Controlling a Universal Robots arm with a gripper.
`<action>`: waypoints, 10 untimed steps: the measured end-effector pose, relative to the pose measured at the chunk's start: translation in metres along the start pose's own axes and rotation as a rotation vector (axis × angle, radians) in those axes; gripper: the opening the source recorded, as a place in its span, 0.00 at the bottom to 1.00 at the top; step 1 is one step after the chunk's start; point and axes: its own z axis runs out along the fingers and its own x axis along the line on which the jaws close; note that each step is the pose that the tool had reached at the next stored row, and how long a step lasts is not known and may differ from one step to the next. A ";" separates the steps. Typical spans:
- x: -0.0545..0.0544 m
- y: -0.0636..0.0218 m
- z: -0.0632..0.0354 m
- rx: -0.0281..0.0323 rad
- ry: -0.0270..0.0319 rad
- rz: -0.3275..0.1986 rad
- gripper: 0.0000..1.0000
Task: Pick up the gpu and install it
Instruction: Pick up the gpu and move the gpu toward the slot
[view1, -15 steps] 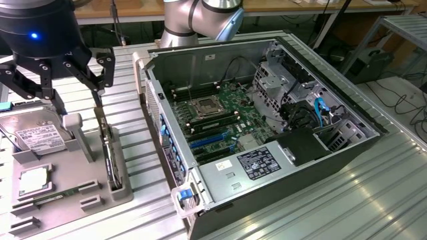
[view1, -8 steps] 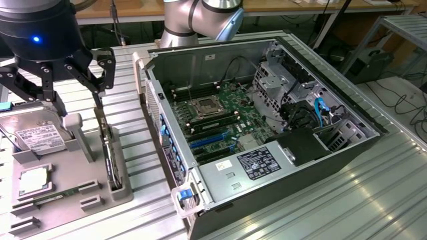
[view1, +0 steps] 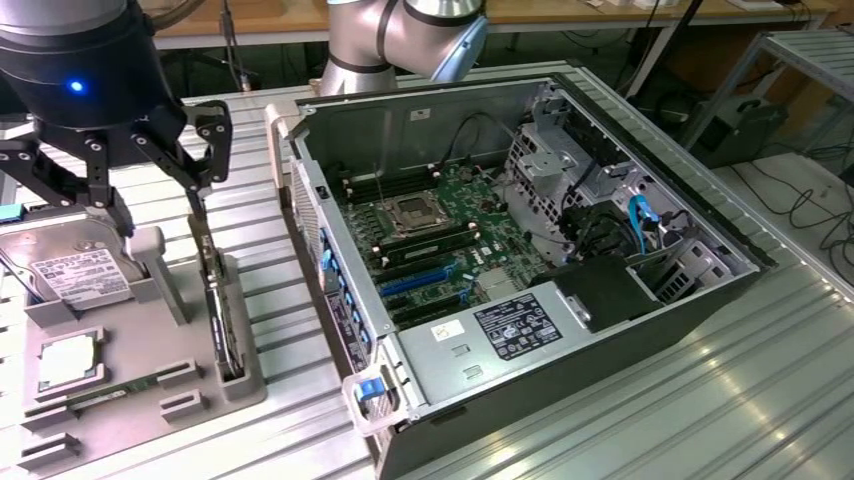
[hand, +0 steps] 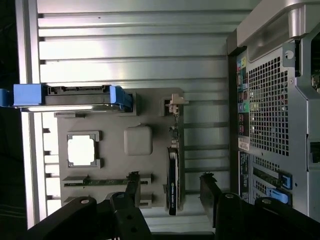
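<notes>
- At the exterior view's left, your grey holder tray (view1: 180, 345) lay on the ribbed metal table (view1: 747, 380). A silver hard drive (view1: 74, 270) with a white label sat at its far-left end.
- Nearer the camera on that tray you had a pale square processor chip (view1: 67, 360) in its recess. The narrow green memory stick (view1: 120, 388) lay just beside it.
- Your gripper (view1: 158, 200) hung over the tray with its black fingers (view1: 110, 205) spread wide and nothing between them gripped.
- The gpu (view1: 220, 300) stood on edge in the slot along the tray's right side, not yet lifted and well outside the computer.
- In the wrist view, the gripper (hand: 170, 179) straddled the gpu (hand: 172, 170). One finger (hand: 132, 182) was on each side of the thin dark card, and both were clear of it.
- To the right of the tray, the open computer case (view1: 300, 150) lay on its side. Its perforated rear panel was towards the tray.
- Inside it you could see the green motherboard (view1: 427, 240) with blue expansion slots (view1: 414, 283), none of them holding the card.
- Further right sat the power supply (view1: 507, 325) with its black label, and beyond it a blue cable (view1: 641, 220) near the drive bays.
</notes>
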 end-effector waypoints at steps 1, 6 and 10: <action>0.000 0.0000 0.0007 0.0000 0.0000 0.000 0.60; 0.000 -0.0002 0.0038 0.0000 0.0012 -0.001 0.60; 0.000 -0.0003 0.0061 0.0001 0.0025 -0.002 0.60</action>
